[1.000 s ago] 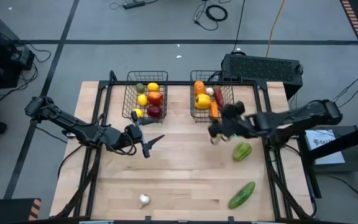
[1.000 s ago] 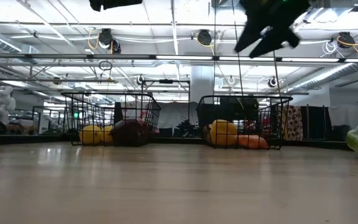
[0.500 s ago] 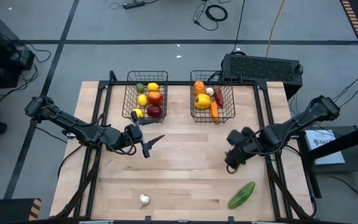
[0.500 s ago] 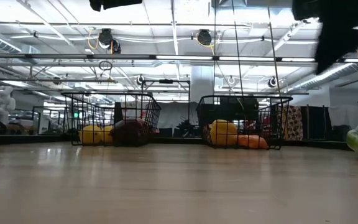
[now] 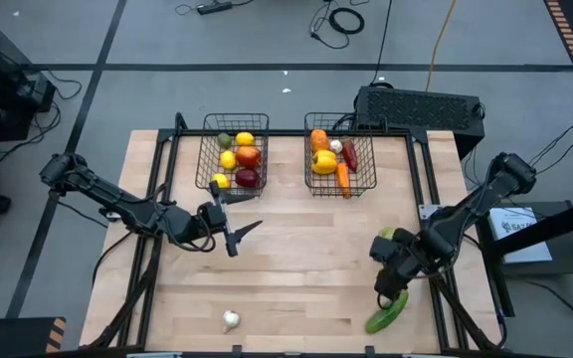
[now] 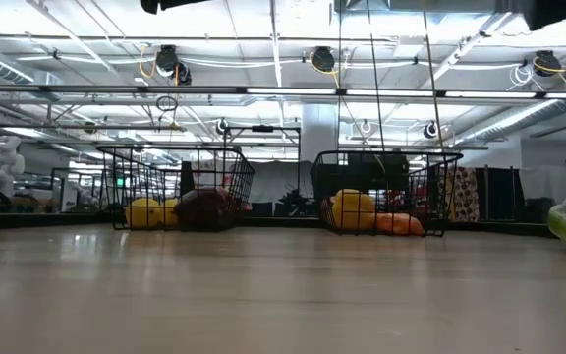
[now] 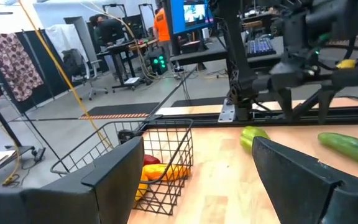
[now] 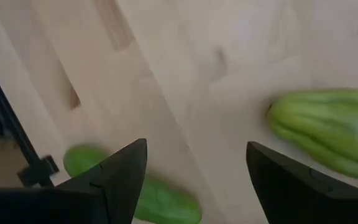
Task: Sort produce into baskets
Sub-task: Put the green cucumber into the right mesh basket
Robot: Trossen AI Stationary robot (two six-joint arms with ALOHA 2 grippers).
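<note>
Wooden tabletop point(image 5: 296, 268): right pincer point(image 5: 391, 290) hovers partly open, empty, over the cucumber point(image 5: 387, 311); left pincer point(image 5: 237, 233) waits open mid-table. Both baskets point(image 5: 235, 151) hold sorted produce point(image 5: 247, 156); garlic point(image 5: 231, 320) sits loose.

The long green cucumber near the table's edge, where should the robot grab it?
Probably around its middle, coming straight down. The cucumber lies flat and slanted on the table, so the right gripper, open above it, should turn its fingers across the narrow width.
</note>
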